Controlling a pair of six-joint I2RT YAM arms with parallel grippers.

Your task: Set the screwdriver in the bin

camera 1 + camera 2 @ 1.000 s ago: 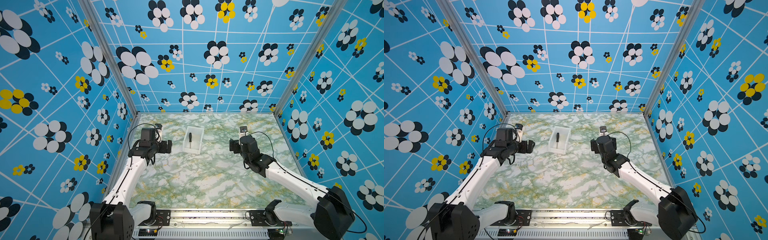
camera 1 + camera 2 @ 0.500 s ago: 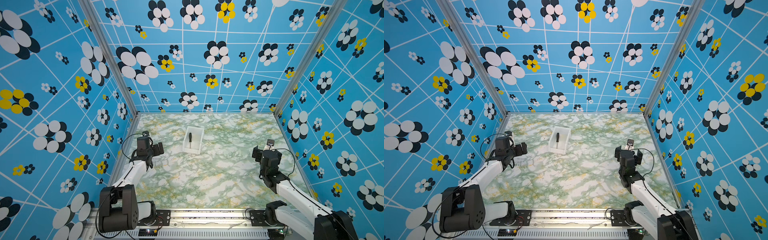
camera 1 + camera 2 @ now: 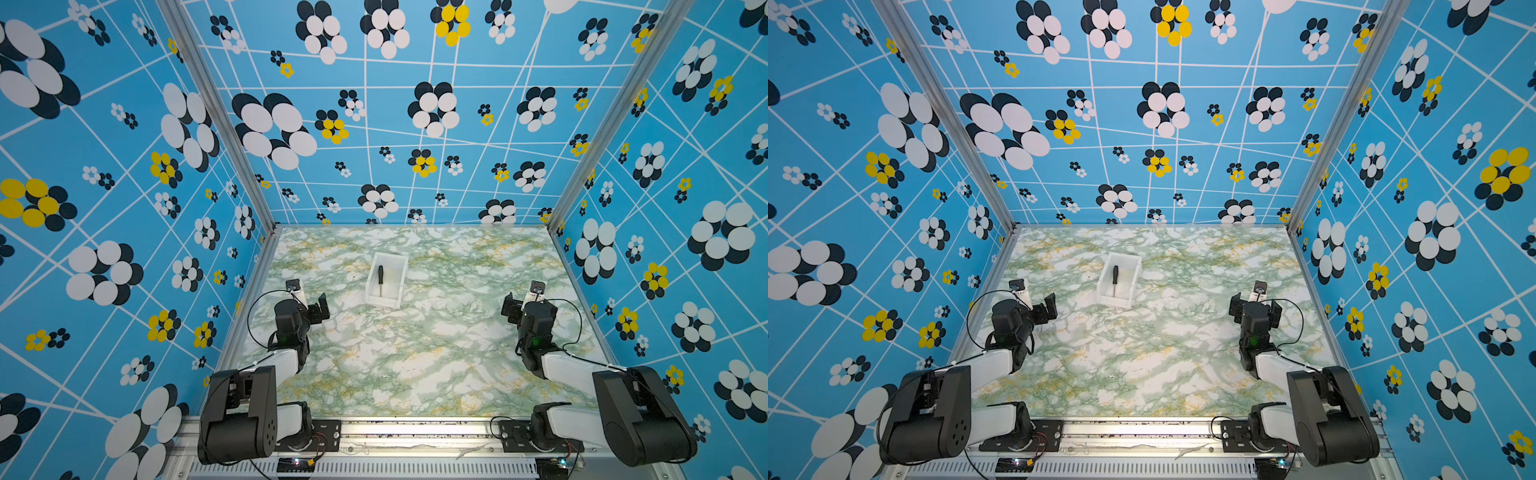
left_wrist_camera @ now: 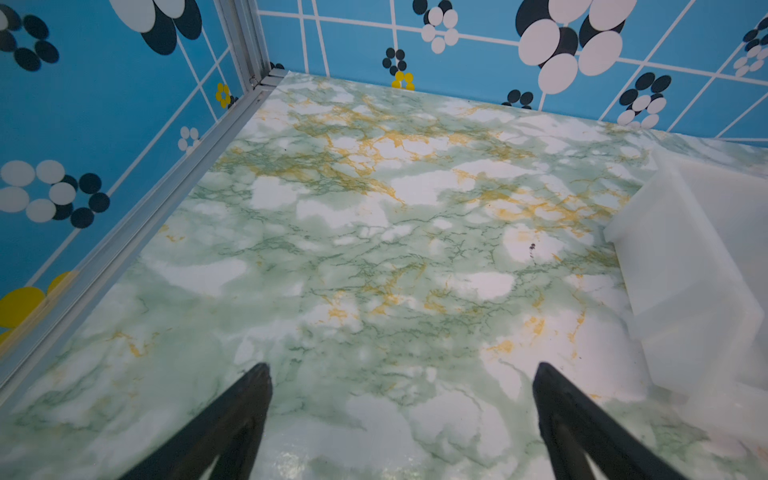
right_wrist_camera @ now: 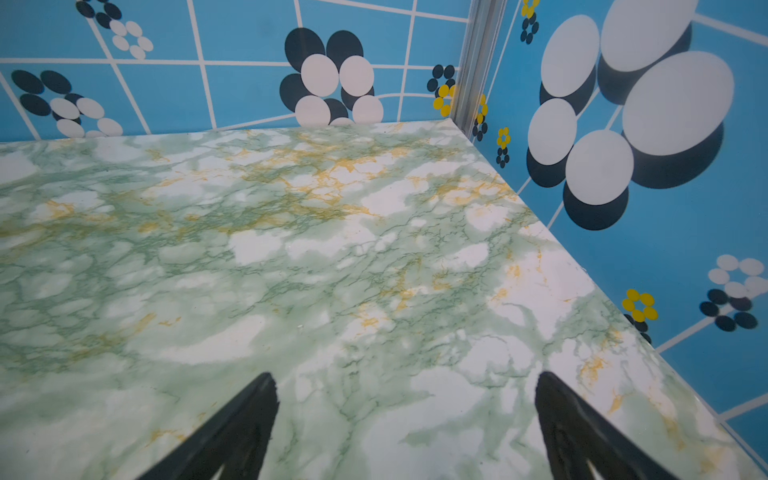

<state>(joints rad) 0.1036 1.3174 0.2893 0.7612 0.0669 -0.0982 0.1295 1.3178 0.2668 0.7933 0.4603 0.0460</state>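
Shows slim black-handled silver-shaft screwdriver [image 3: 380, 278] [image 3: 1115, 277] lying inside low white rectangular plastic bin [image 3: 384, 301] [image 3: 1116, 300], 11 o'clock from middle of green marble-pattern table [image 3: 415, 353]. Shows left gripper [image 4: 401, 370] at 9 o'clock and right gripper [image 5: 405, 378] at 3 o'clock, both with jaws wide apart over bare tabletop.

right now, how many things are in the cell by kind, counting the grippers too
screwdriver: 1
bin: 1
gripper: 2, left gripper and right gripper, both open
total: 4
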